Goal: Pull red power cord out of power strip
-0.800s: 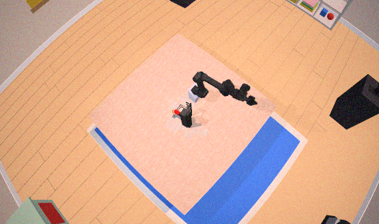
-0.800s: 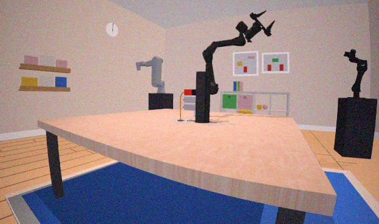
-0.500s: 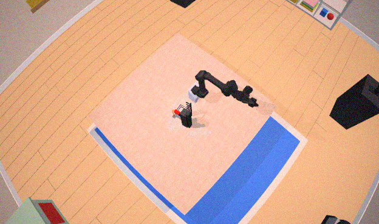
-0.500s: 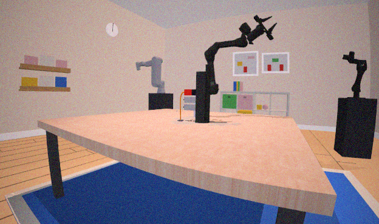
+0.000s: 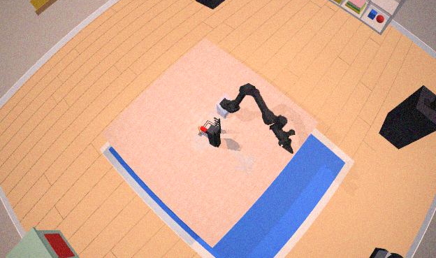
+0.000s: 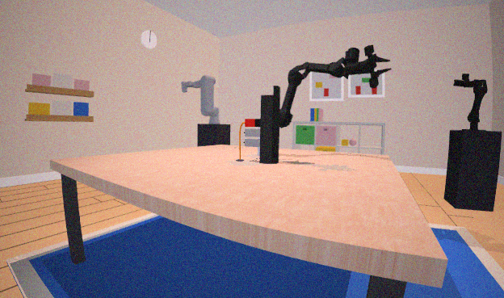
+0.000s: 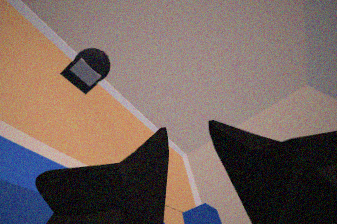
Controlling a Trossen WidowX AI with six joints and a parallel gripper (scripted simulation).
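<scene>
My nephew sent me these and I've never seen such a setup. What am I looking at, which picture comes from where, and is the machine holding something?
The black jointed thing is a robot arm bolted to a wooden table. Its pincer tip, the end effector, is raised high in the air, well away from everything on the table, partly closed and holding nothing. One picture looks down from the ceiling, one looks across the room from the side, and one comes from a camera on the arm's wrist: the two dark spikes there are its fingers. On the table stands a dark upright power strip with a red plug at its side and an orange cord hanging down to the table.
</scene>
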